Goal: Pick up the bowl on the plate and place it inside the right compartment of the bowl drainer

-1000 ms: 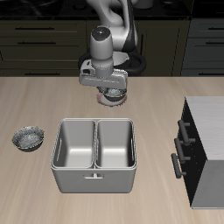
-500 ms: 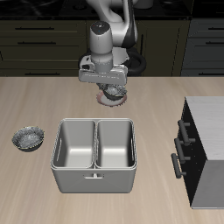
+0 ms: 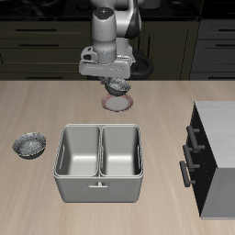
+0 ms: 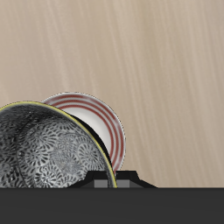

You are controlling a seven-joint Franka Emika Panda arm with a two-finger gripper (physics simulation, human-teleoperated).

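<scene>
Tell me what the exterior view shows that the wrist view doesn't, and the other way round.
Only the exterior view shows the bowl drainer with both wells empty, the second bowl beside it on the table, the dark cabinet and the arm itself. Only the wrist view shows the speckled inside of the bowl close up and the plate's reddish rim rings. Both show the bowl lifted off the plate, and the wooden table.

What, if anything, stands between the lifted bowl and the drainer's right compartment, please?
Nothing visible. The bowl hangs in the claw above the plate, and only bare table lies before the right compartment, which looks empty.
</scene>
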